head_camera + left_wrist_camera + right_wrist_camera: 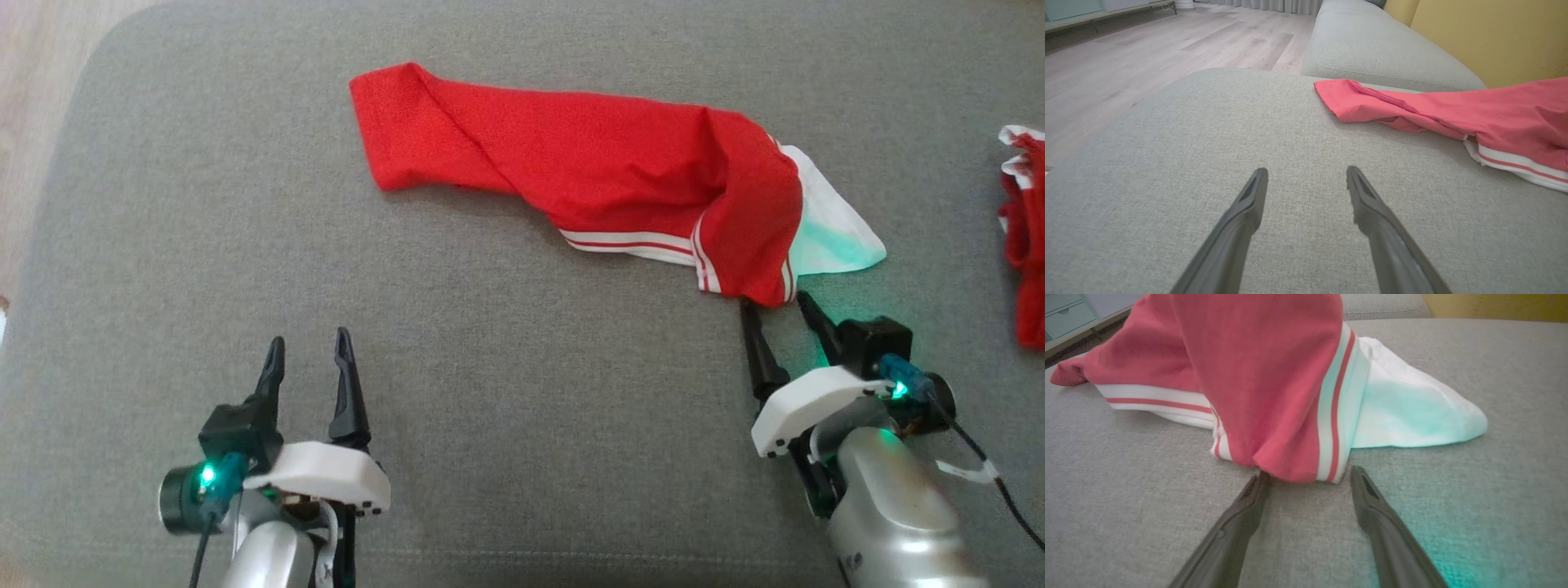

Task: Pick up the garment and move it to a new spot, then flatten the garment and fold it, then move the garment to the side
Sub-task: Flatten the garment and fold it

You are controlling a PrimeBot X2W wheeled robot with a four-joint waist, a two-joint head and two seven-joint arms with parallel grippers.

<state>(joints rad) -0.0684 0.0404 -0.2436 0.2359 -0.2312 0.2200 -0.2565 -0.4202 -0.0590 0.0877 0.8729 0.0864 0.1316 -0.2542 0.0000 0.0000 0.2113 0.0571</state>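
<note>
Garment (588, 175), red with white-and-red striped trim, lies crumpled in a long slanting band across the far middle of a grey cushion (490, 425). Its plain red end points to the robot's left. Its bunched striped end lies to the right, where a white flap (841, 233) spills out, tinted green by the robot's light.

Right tool (774, 300) has its two dark fingers apart, with the tips at the near corner of the striped hem (1331, 416). In the right wrist view one tip seems to touch the cloth's edge, and the corner sits just ahead of the gap, not gripped. Left tool (310, 336) also stands apart, raised over bare cushion, well away from the garment and holding nothing. A second red cloth (1024, 245) lies separately at the cushion's right edge.

The step in hand appears to be the first pick-up. To do it well, the right tool likely needs to ease forward so the hem corner goes deep between the fingers, with one finger sliding under the fold. It should then close on all layers before lifting. A shallow pinch could catch only the top layer and let the rest slip out. The left tool could take the plain red end so the cloth lifts evenly.

No brand, label or writing can be read.
</note>
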